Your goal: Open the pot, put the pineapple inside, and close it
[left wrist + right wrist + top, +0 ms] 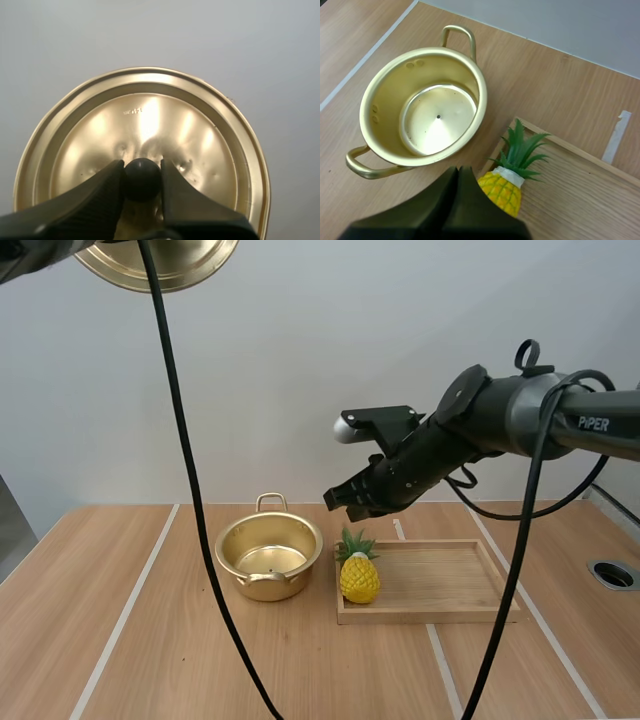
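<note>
Between the left jaws sits the black knob (pixel 142 178) of the golden lid (pixel 145 120). The two ribbed fingers (pixel 100 200) stand a little apart and pinch the knob from either side, so the lid hangs from them, its flat face turned to the wrist camera. A small stamp is pressed into the lid beyond the knob, too faint to read.

The high view shows the lid (pixel 165 260) held far above the bench (pixel 150 640), well apart from the pot (pixel 270 585).

The right jaws are closed on nothing. Their fingers lie together as one dark wedge in the right wrist view. Just below their tips lies the pineapple (pixel 502 190), its green crown pointing away from them. Beyond and to one side stands the open pot (pixel 385 110), both handles showing.

From the high view, the right jaws hover just over the pineapple (pixel 359 578), which rests at the pot end of the wooden tray (pixel 440 585). The pot stands just beside the tray. White letters on the right arm (pixel 520 415) read "PiPER".
</note>
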`<state>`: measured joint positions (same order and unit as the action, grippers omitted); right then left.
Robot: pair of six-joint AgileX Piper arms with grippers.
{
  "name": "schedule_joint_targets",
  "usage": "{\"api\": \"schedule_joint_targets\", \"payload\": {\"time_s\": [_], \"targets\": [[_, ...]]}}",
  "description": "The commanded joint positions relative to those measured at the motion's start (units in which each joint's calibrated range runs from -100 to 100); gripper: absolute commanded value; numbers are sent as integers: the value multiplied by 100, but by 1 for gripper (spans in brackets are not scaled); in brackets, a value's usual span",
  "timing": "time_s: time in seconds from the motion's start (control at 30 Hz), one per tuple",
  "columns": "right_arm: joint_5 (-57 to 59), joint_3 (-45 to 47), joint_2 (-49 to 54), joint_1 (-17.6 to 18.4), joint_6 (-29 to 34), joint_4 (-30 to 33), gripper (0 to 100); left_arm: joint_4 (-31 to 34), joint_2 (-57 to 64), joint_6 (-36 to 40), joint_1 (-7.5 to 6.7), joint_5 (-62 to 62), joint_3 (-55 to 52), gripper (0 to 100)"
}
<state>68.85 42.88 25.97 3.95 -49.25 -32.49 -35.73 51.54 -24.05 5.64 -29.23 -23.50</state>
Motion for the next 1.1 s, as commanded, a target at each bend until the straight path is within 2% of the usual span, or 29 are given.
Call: {"api": "schedule_joint_targets", "payload": {"time_s": [0.0,0.13,0.37,0.73,0.8,0.93,1.0,1.07], "targets": [[-459,274,15,55,-75,41,0,33,36,43,9,138,50,0],[-939,643,15,55,-75,280,0,33,36,43,9,138,50,0],[-982,999,15,55,-75,280,0,33,36,43,9,138,50,0],[-838,1029,15,55,-30,280,0,33,36,43,9,138,50,0],[-872,1029,15,55,-30,280,18,33,36,43,9,138,50,0],[-1030,1029,15,55,-18,238,77,33,36,43,9,138,50,0],[-1091,1029,15,55,-18,208,98,33,36,43,9,138,50,0],[-1091,1029,15,55,-18,208,100,33,36,43,9,138,50,0]]}}
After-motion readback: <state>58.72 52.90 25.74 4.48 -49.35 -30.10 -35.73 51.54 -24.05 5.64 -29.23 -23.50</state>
